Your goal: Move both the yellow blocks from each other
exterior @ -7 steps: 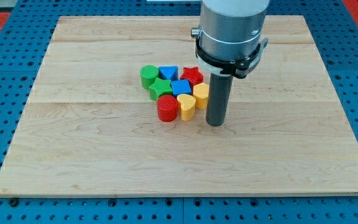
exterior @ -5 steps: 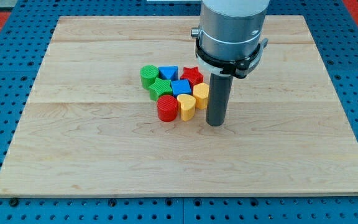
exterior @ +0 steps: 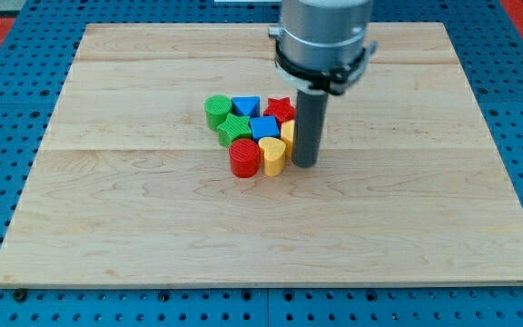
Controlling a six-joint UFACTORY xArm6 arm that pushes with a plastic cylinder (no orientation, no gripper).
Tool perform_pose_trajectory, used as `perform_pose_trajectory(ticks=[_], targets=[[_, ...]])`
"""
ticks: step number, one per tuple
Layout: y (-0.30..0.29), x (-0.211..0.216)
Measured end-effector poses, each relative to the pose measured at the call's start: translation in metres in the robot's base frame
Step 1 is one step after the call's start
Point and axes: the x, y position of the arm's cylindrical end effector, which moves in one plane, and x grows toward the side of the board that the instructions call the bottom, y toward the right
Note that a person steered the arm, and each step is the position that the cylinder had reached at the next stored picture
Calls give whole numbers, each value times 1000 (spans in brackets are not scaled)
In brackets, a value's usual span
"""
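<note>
A yellow heart block (exterior: 272, 155) stands at the lower right of a tight cluster of blocks near the board's middle. A second yellow block (exterior: 286, 133) sits just above and to its right, mostly hidden behind my rod. My tip (exterior: 304, 164) rests on the board right beside the heart's right side, in front of the second yellow block. Whether it touches them cannot be told.
The cluster also holds a red cylinder (exterior: 243, 157), a green star (exterior: 234, 127), a blue cube (exterior: 263, 127), a green cylinder (exterior: 216, 111), a blue triangle (exterior: 246, 106) and a red star (exterior: 280, 110). The wooden board (exterior: 152, 209) lies on a blue pegboard.
My tip has moved up and to the left, closing on the two yellow blocks. The blocks have not visibly shifted.
</note>
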Motion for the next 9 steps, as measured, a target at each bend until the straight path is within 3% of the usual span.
perform_pose_trajectory(ticks=[2,3,4,5,6,7,8,9], targets=[[-41,-82],[-32,-96],[17,-103],[32,-65],[18,8],[-52,7],[-76,15],[-60,43]])
